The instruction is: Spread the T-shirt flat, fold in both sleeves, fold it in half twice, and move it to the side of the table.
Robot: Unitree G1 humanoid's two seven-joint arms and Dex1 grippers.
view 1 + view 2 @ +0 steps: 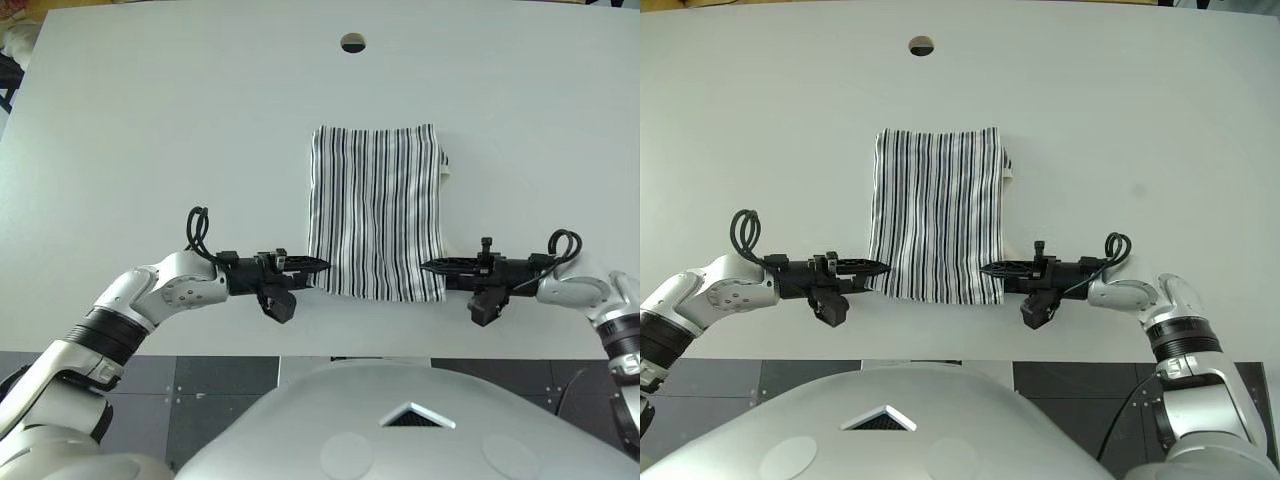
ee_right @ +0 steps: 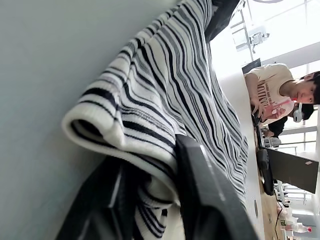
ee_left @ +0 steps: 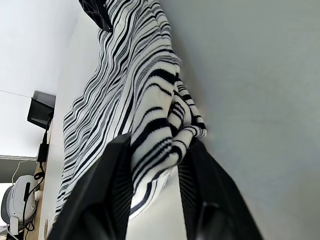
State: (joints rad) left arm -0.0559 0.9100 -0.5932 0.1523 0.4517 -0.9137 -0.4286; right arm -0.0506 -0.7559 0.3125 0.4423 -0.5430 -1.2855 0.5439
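Fingers (image 3: 117, 190) of left gripper (image 1: 320, 265) and right gripper (image 1: 430, 267) pinch near corners of the black-and-white striped T-shirt (image 1: 377, 205); uneven lifts could skew it.

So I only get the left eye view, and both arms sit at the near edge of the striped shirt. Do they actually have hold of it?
Observer: The left one does. The left wrist view shows the left end effector shut on a bunched corner of the shirt.
Operator: And the right one?
Observer: It does too. In the right wrist view the right end effector is clamped on the shirt's thick folded edge, with cloth pinched between both fingers.
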